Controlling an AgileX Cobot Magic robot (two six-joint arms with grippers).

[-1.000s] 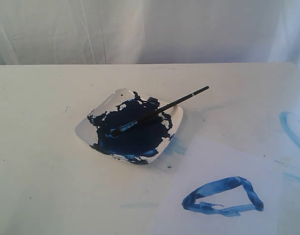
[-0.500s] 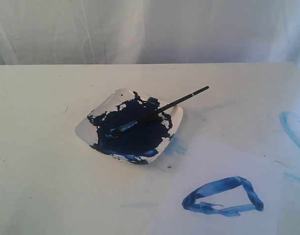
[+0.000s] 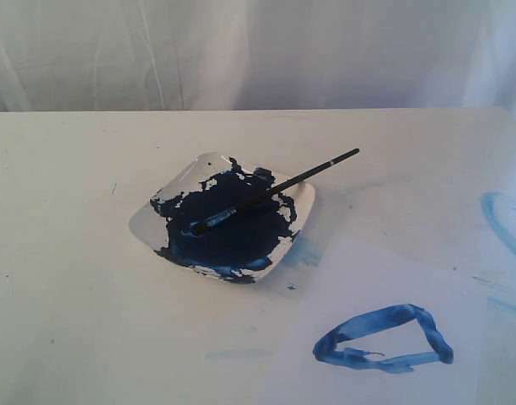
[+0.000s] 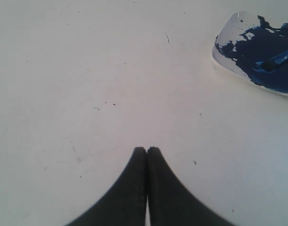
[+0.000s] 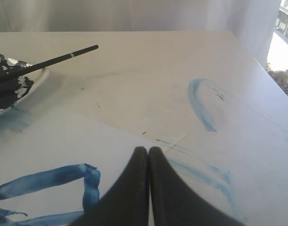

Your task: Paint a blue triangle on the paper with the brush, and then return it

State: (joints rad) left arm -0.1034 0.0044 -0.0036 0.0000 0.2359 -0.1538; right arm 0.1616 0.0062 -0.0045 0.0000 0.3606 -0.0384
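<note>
The blue triangle (image 3: 383, 340) is a streaky outline on the paper (image 3: 384, 278) at the front right; part of the blue triangle (image 5: 45, 181) shows in the right wrist view on the paper (image 5: 54, 141). The brush (image 3: 271, 194) lies across the white paint dish (image 3: 203, 164), bristles in the blue paint, handle sticking out to the right; the brush (image 5: 50, 60) is untouched. My right gripper (image 5: 148, 149) is shut and empty above the paper's edge. My left gripper (image 4: 147, 149) is shut and empty over bare table, apart from the dish (image 4: 231, 59). Neither gripper appears in the exterior view.
A pale blue arc smear (image 3: 502, 224) marks the table at the right edge, and the arc smear (image 5: 200, 106) shows again in the right wrist view. Fainter blue streaks (image 5: 200, 169) lie beside the paper. A white curtain (image 3: 258, 51) hangs behind the table.
</note>
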